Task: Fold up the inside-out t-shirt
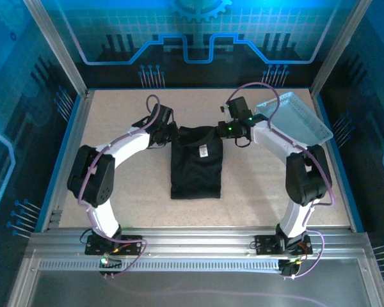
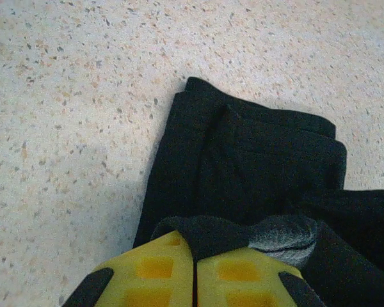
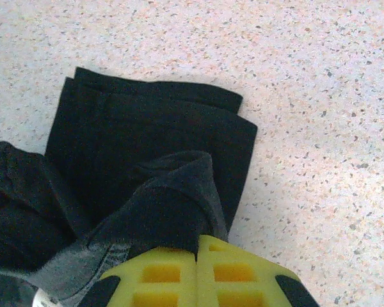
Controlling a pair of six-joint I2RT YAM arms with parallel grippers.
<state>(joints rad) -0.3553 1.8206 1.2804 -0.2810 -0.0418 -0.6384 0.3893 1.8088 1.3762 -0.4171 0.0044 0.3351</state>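
t-shirt (image 1: 196, 167): dyed plain black
label (image 1: 203, 152): white
surface (image 1: 128, 185): beige, dark-speckled
tray (image 1: 297, 118): light grey, perforated
left end effector (image 2: 194, 256): yellow pads
right end effector (image 3: 197, 251): yellow pads

White arms (image 1: 125, 146) with black joints (image 1: 93, 178), purple cables (image 1: 256, 86), yellow jaws.

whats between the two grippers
The far edge of the black t-shirt runs from the left gripper to the right gripper, as the top view shows.
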